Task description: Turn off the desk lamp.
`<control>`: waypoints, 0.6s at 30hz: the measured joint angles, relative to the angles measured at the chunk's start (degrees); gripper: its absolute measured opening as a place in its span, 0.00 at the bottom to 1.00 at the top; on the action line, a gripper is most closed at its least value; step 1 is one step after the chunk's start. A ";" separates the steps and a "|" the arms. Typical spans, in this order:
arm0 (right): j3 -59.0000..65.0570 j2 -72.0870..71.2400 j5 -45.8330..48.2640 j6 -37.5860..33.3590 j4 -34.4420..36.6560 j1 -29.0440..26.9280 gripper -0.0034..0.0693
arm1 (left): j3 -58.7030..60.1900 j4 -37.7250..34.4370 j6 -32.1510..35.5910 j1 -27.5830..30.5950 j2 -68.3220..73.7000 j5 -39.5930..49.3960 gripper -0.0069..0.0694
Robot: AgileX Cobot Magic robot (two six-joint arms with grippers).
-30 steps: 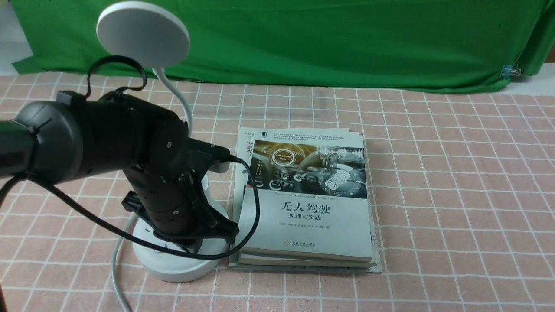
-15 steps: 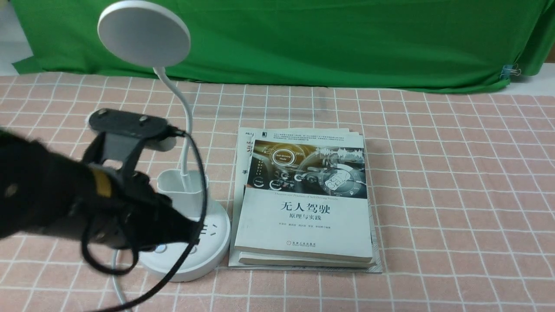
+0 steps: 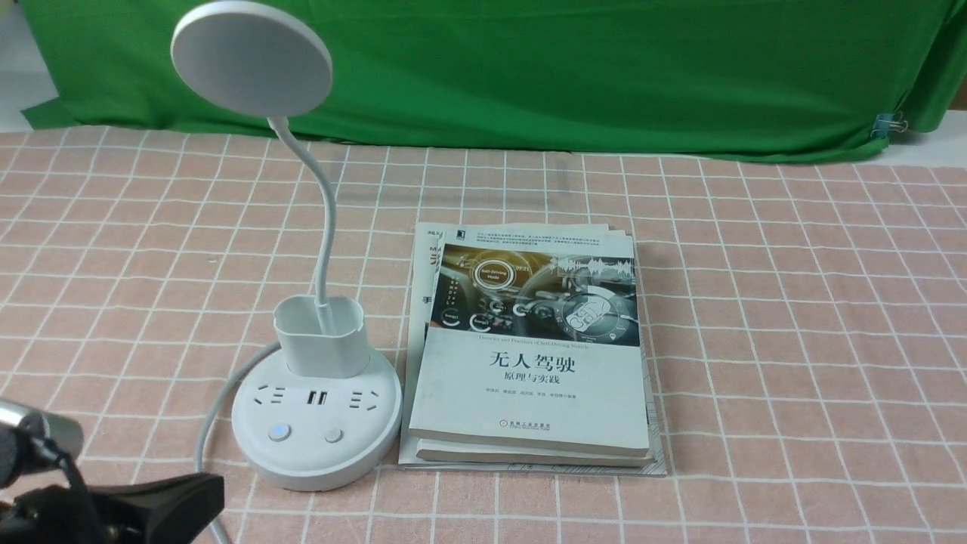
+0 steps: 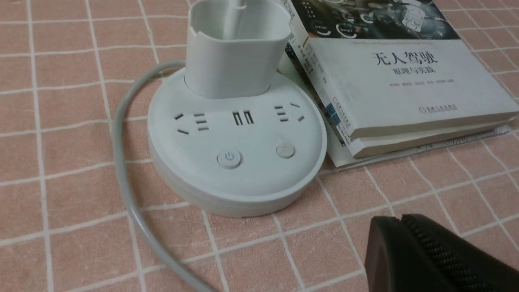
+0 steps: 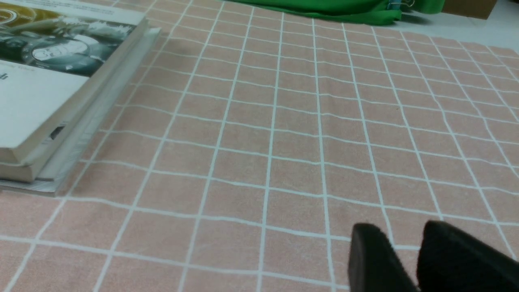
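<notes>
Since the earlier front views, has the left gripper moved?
Yes: in front view, the left gripper has withdrawn from over the lamp base, toward the robot and leftward.

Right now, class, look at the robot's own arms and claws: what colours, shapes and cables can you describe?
The left claw is black, its fingers tapering, with fine ridges on an inner face. The arm part beside it has a silvery rounded piece and a thin dark cable. The right claw is black too, with two blunt, rounded fingertips; its arm is out of view.

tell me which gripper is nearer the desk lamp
Left. The left gripper is just on the robot's side of the desk lamp, not touching it; the right gripper is farther off, to the right of the books.
</notes>
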 joint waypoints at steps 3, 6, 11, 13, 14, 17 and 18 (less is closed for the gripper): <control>0.00 0.00 0.00 0.00 0.00 0.00 0.38 | 1.32 0.00 0.00 0.00 -1.02 -0.21 0.10; 0.00 0.00 0.00 0.00 0.00 0.00 0.38 | 1.84 0.00 0.00 0.00 -1.25 -0.84 0.10; 0.00 0.00 0.00 0.00 0.00 0.00 0.38 | 1.84 0.24 0.00 0.00 -1.25 -2.55 0.10; 0.00 0.00 0.00 0.00 0.00 0.00 0.38 | 2.36 2.18 0.38 0.00 -1.95 -3.08 0.10; 0.00 0.00 0.00 0.00 0.00 0.00 0.38 | 2.36 2.18 0.54 0.09 -2.10 -3.10 0.10; 0.00 0.00 0.00 0.00 0.00 0.00 0.38 | 5.44 4.94 1.09 4.23 -8.15 -3.43 0.10; 0.00 0.00 0.00 0.00 0.00 0.00 0.38 | 5.87 4.93 1.08 5.58 -9.08 -3.63 0.10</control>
